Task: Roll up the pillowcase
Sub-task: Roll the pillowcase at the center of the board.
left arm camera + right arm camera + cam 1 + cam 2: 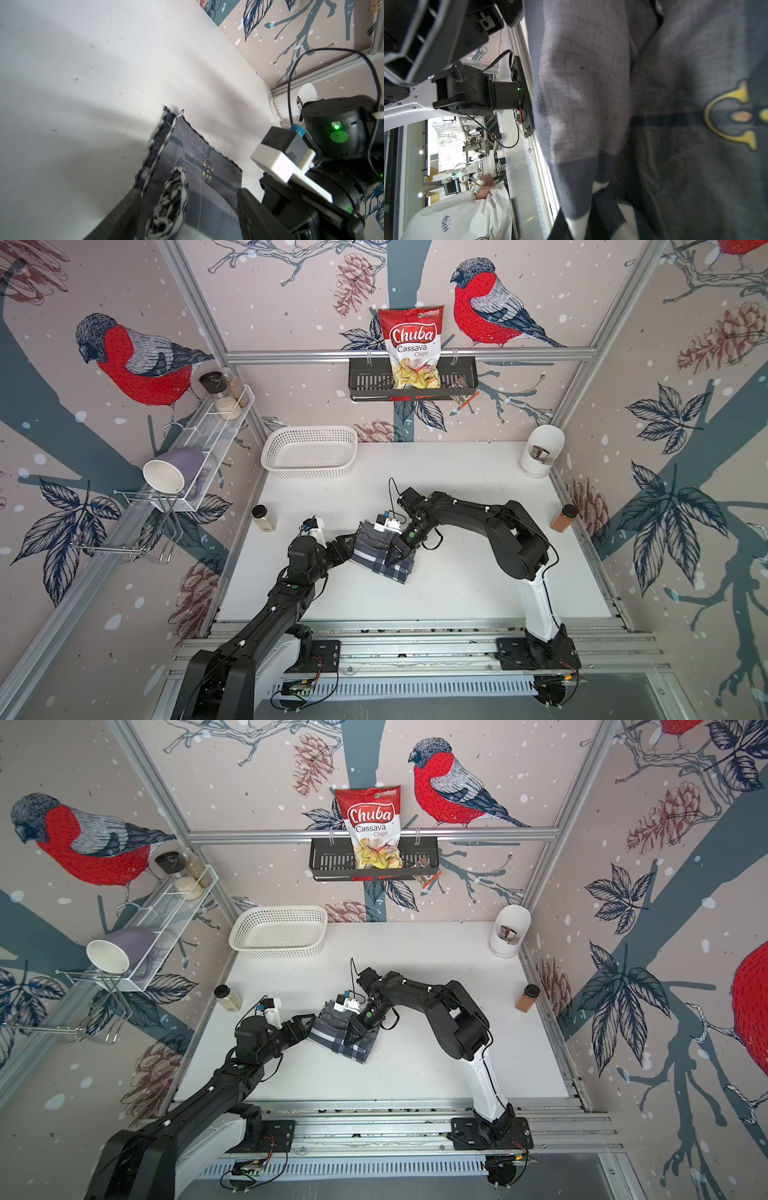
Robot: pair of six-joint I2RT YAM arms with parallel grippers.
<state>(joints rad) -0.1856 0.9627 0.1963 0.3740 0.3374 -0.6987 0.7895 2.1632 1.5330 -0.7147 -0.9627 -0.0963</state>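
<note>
While the pillowcase [374,549] is lying part-rolled at the middle of the bench [457,593], the closed right end effector [391,560] is holding a fold of it up off the table. The open left end effector [311,1022] is sitting at its edge, likely needing a fresh grip to roll further.

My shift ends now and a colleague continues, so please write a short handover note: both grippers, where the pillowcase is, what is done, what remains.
Left gripper: open, jaws spread at the edge of the pillowcase nearest its arm; cloth lies between them, not pinched.
Right gripper: shut, tips pinching a fold of the cloth, held up off the table.
Pillowcase: a small layered bundle in the middle of the table.
Done: cloth gathered into layers.
Left: it is no tidy roll yet; finish rolling, then release.
</note>
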